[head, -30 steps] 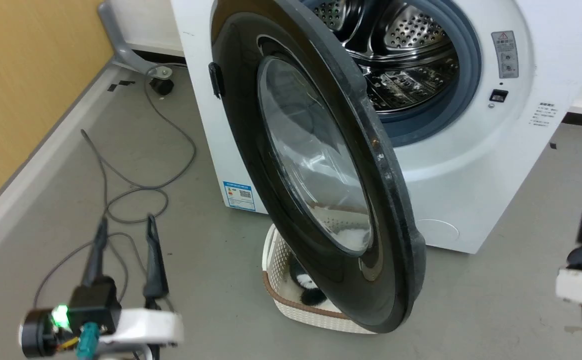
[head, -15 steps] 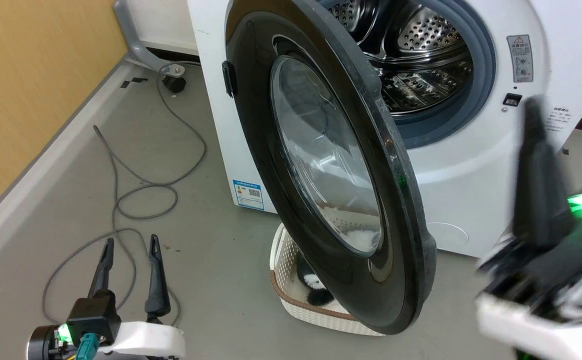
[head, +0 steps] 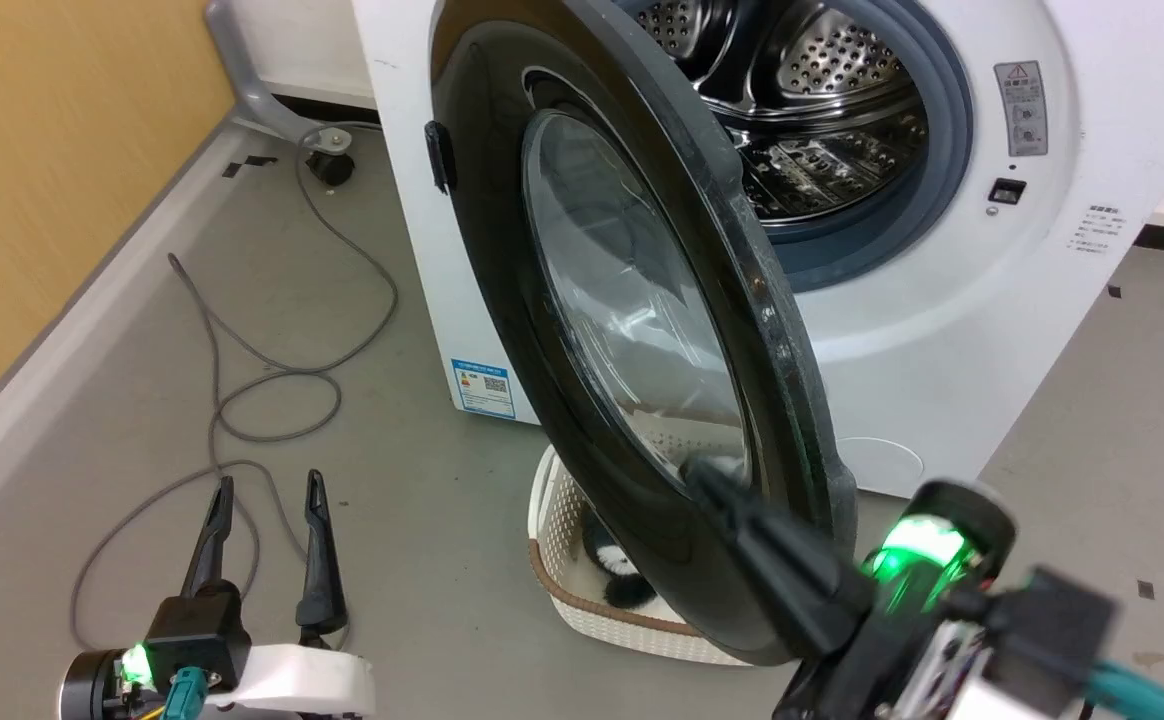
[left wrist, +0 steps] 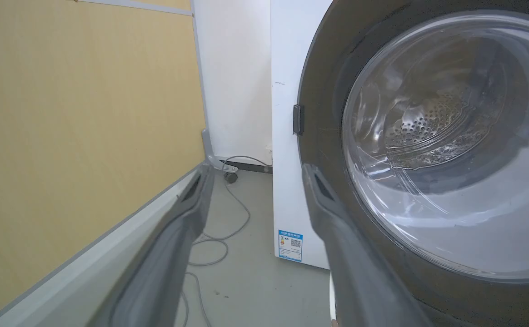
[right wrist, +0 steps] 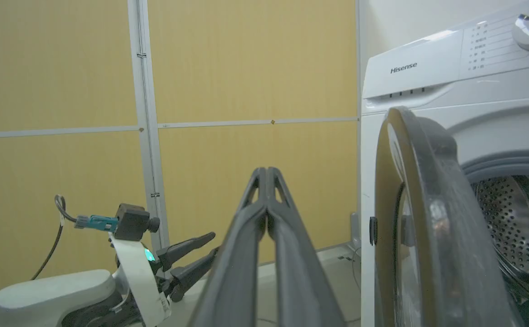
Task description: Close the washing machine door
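Standing wide open, the large round washing machine door with a glossy black rim and bulging clear glass window (head: 632, 330) is projecting from the front of the big white front-loading washing machine (head: 942, 330). It is leaving the perforated shiny steel drum (head: 812, 100) and the grey rubber gasket (head: 947, 150) exposed. A cream perforated plastic basket (head: 582, 600) is sitting on the floor under the door's lower edge, with something black and white lying inside.

Room: the smooth grey floor (head: 1092, 420) is running up to a pale grey skirting (head: 62, 330) below a yellow wood-look wall panel (head: 42, 150). A thin grey cable (head: 272, 375) is looping loosely across the floor left of the machine. A small blue label (head: 482, 388) is showing low on the machine's front.

Left gripper (head: 270, 480): it is hovering low over the floor with its fingers spread apart and holding nothing, well left of the door.

Right gripper (right wrist: 264, 172): its fingers are pressing together at the tips with nothing between them. In the head view it (head: 702, 475) is overlapping the door's lower rim, and contact cannot be told.
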Motion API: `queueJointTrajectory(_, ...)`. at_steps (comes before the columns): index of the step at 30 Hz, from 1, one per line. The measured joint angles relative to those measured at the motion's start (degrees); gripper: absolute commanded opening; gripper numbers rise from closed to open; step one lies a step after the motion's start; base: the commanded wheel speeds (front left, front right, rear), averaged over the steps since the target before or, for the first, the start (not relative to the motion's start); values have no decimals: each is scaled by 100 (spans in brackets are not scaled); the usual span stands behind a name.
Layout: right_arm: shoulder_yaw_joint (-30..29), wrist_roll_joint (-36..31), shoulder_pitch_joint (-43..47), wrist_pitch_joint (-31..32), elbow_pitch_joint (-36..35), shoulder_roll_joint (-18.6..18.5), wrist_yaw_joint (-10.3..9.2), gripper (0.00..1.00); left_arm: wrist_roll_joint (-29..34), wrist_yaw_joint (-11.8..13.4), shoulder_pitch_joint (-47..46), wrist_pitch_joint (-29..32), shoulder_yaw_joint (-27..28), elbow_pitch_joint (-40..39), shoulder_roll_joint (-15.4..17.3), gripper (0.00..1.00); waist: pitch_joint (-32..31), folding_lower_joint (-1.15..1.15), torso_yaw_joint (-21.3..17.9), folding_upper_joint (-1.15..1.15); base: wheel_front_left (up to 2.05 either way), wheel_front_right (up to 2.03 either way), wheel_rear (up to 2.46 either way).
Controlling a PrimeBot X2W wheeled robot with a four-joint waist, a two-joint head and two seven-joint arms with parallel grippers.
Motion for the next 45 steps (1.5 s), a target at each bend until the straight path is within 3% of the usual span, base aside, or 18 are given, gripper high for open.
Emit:
queueJointTrajectory(3,327,-100,120,0,578,-142,0,0,53,-5,0,0,59,-24,-25,100,40,0,-74,0,0,0,0)
queueJointTrajectory(9,391,-325,289,1,1291,-185,0,0,102,-47,-1,0,58,-31,-46,100,108,0,-150,0,0,0,0)
queueJointTrajectory(25,-1105,-495,487,1,2354,-56,13,0,253,-47,-147,0,-131,-25,-96,100,331,0,-241,0,0,0,0)
queueJointTrajectory(38,-2173,-353,-827,1,3430,-269,14,0,289,25,-811,0,-604,-74,-166,100,1058,1,-152,0,0,0,0)
queueJointTrajectory(45,-2339,-321,-1881,1,4127,-619,13,0,253,112,-1136,0,-747,-92,-172,100,1645,1,-90,0,0,0,0)
